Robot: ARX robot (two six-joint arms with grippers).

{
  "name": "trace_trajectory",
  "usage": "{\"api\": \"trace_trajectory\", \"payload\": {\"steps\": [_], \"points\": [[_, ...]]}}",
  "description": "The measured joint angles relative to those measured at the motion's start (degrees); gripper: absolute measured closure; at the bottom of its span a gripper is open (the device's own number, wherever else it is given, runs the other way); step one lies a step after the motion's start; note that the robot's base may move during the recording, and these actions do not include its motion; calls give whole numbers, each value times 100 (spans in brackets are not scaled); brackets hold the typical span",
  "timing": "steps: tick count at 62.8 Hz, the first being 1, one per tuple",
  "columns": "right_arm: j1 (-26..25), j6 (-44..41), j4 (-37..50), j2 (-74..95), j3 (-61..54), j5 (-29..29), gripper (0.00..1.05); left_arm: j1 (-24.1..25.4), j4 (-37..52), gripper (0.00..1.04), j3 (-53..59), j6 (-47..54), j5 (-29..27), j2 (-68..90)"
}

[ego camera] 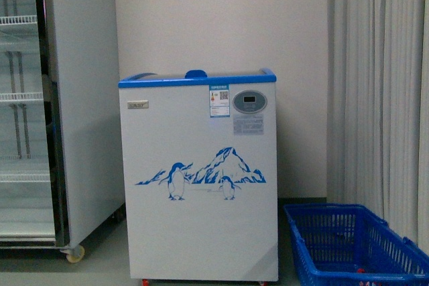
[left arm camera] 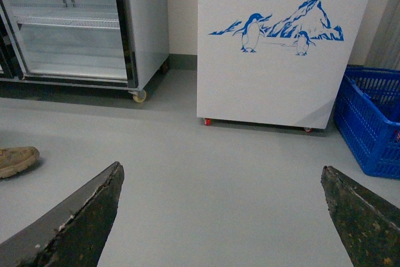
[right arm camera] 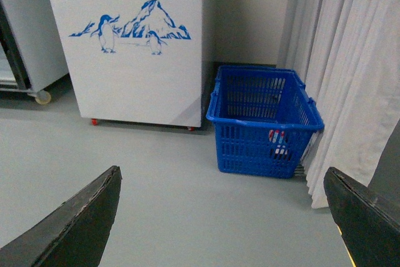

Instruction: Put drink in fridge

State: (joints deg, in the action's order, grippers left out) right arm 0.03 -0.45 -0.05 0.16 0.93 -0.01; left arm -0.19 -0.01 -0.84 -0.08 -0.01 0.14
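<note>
The drink (right arm camera: 278,143) lay low inside the blue basket (right arm camera: 250,119), showing only as a small red, white and blue patch through the mesh. Whether it was a can or a bottle could not be told. It probably would handle as light and fairly stiff, with a smooth skin that could slip or dent under a hard squeeze. The safest hold was likely around the middle of its body, reached from above, because the basket walls blocked any sideways approach.

The basket stood on the floor just beside the fridge (ego camera: 201,199), between it and the curtain (right arm camera: 350,60). The blue handle (ego camera: 196,74) sat on the fridge's top rim, and the lid looked shut.

The left claw (left arm camera: 220,168) and the right claw (right arm camera: 222,171) each hung over bare floor, the 2 fingers of each spread wide and empty, well apart from the basket.
</note>
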Motion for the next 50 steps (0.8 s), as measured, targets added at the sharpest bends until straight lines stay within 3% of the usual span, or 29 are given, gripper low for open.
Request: {"api": "trace_trajectory", "payload": {"steps": [50], "points": [[0,0,0,-2,0,0,8,0,0,8,0,0,0,0]]}}
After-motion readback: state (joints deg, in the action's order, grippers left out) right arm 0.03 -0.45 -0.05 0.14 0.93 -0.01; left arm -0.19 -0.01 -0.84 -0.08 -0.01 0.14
